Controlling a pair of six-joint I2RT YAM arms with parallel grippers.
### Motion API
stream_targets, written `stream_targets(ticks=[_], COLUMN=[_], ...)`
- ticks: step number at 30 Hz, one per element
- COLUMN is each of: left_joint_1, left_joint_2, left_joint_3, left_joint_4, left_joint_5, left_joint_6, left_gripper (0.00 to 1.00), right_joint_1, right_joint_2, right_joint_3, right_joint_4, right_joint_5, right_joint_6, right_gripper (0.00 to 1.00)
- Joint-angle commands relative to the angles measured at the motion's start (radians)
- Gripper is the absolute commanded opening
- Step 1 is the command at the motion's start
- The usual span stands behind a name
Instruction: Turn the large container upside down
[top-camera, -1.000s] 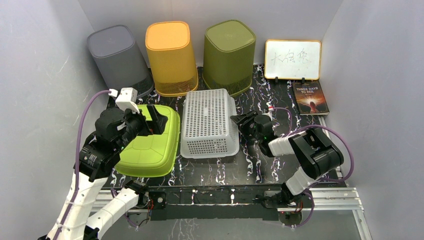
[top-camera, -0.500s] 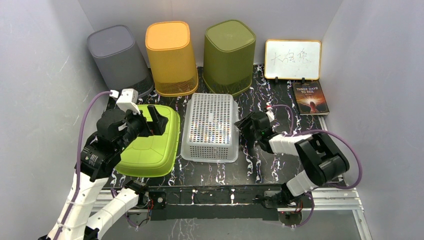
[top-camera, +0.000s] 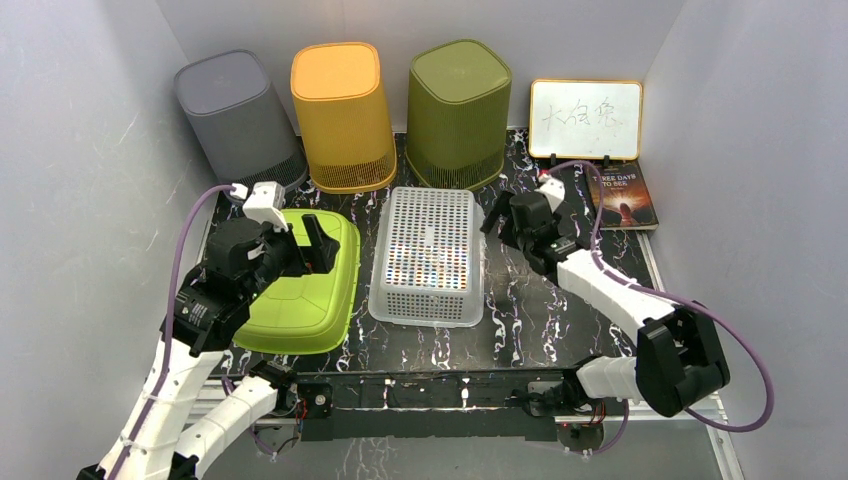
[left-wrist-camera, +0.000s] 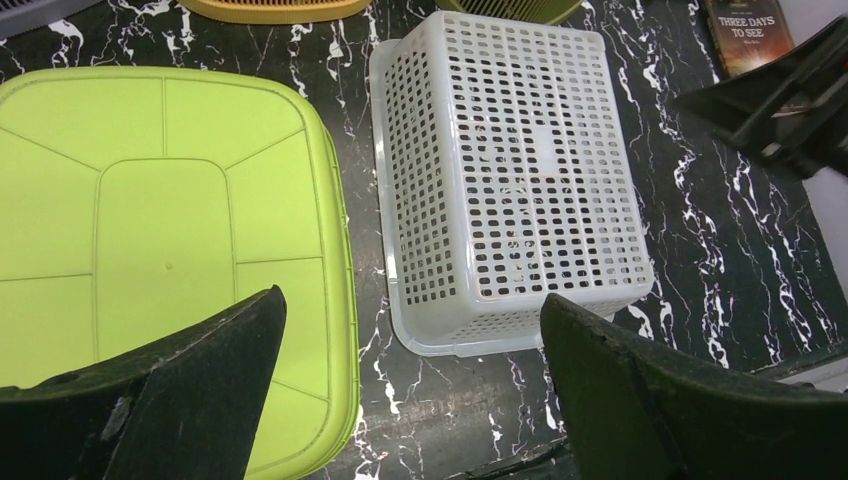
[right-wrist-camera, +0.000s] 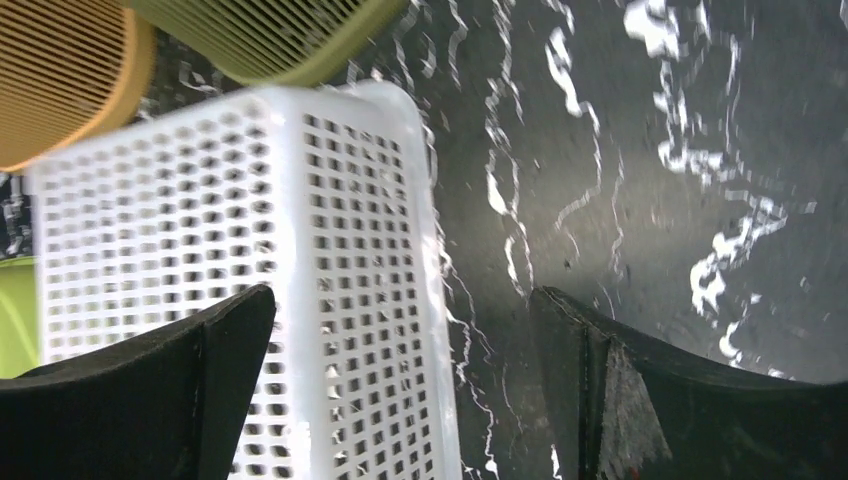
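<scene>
The large container (top-camera: 428, 255), a white perforated basket, lies bottom up and flat on the black marbled table (top-camera: 530, 320). It also shows in the left wrist view (left-wrist-camera: 510, 170) and the right wrist view (right-wrist-camera: 250, 230). My right gripper (top-camera: 497, 216) hovers open just right of the basket's far right corner, above its edge (right-wrist-camera: 400, 292), holding nothing. My left gripper (top-camera: 312, 243) is open over the right side of a lime green container (top-camera: 300, 290), which also lies bottom up. In its own view the left gripper (left-wrist-camera: 410, 300) spans the gap between the two containers.
Three upturned bins stand along the back: grey (top-camera: 235, 115), orange (top-camera: 342, 110) and olive (top-camera: 458, 105). A small whiteboard (top-camera: 585, 118) leans at the back right, with a book (top-camera: 622, 197) lying in front of it. Grey walls close both sides.
The basket has dropped from a tilt to lie flat, bottom up. My right gripper has opened, let go of it and drawn back toward the far right. The left arm has barely shifted.
</scene>
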Motion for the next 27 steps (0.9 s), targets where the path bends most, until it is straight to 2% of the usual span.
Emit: stream_targets(ticks=[1,6,9,12,14,21,27], left_joint_1=[-0.003,-0.003,-0.003,-0.003,-0.003,-0.003,-0.003], left_joint_2=[0.005,0.022,0.036,0.059,0.074,0.072,0.070], left_joint_3=[-0.016,-0.029,-0.037,-0.040,-0.026,-0.040,-0.067], left_joint_4=[0.028,0.046,0.057,0.051,0.031,0.011,0.024], left_joint_5=[-0.029,-0.036,-0.042,-0.077,-0.103,-0.123,-0.115], left_joint_6=[-0.009,-0.020,-0.019,-0.001,0.011,0.032,0.029], left_gripper=[0.98,0.98,0.98,0.98,0.98,0.98,0.98], right_joint_1=[0.027,0.095,0.198,0.329,0.369,0.432,0.454], right_joint_2=[-0.051,-0.041,-0.020,-0.006,0.013,0.036,0.022], right_joint_3=[0.196,0.408,0.497,0.506,0.511,0.499,0.462], right_joint_4=[-0.139,-0.231,-0.259,-0.219,-0.218,-0.222,-0.239], right_joint_5=[-0.017,-0.117,-0.104,-0.035,-0.027,-0.023,0.061], right_joint_6=[-0.212,-0.357,-0.413,-0.470,-0.472,-0.465,-0.473], right_gripper=[0.98,0.98,0.98,0.98,0.98,0.98,0.98])
